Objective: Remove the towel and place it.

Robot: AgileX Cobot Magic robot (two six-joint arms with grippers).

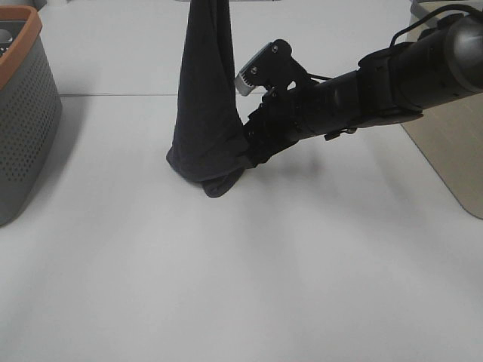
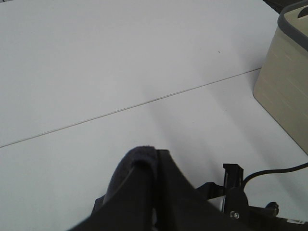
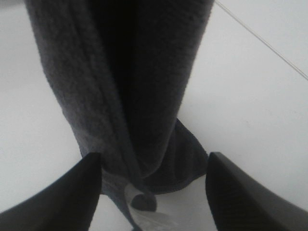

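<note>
One towel (image 1: 205, 105) hangs; one right claw (image 3: 154, 161) straddles its foot, spread.

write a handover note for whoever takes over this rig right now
The left pincer is shut on the top of the towel, holding it up above the high view.
The right pincer is open, with one finger on each side of the towel's lower end, not gripping.
The towel hangs bunched, its lower end touching the table, apart from the basket.
Done: towel lifted and in hand.
Left: probably close the right pincer on the lower end, then lay the towel down. The target spot isn't shown.
</note>
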